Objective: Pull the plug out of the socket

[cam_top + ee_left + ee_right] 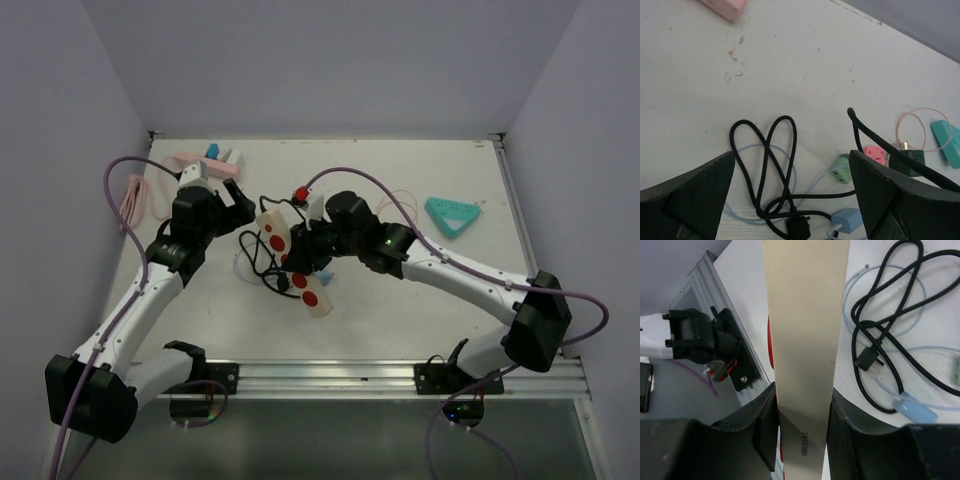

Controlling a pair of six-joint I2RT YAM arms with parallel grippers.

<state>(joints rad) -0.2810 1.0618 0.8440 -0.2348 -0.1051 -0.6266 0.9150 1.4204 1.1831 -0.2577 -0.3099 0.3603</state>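
A beige power strip [290,262] with red round sockets is held tilted over the table by my right gripper [318,248], which is shut on it. In the right wrist view the strip's plain side [805,330] fills the gap between the fingers [765,435]. A black plug [866,358] with a coiled black cable lies on the table beside the strip, with part of the cable rising toward it. My left gripper [236,205] is open and empty above that cable. In the left wrist view the plug [799,229] lies between and below the open fingers [695,195].
Small adapters lie by the cable: light blue [847,220], green [841,169], pink [875,154], dark green [907,160]. A teal triangle [452,215] sits at the back right. Pink items [205,162] and a pink cable [135,195] lie at the back left.
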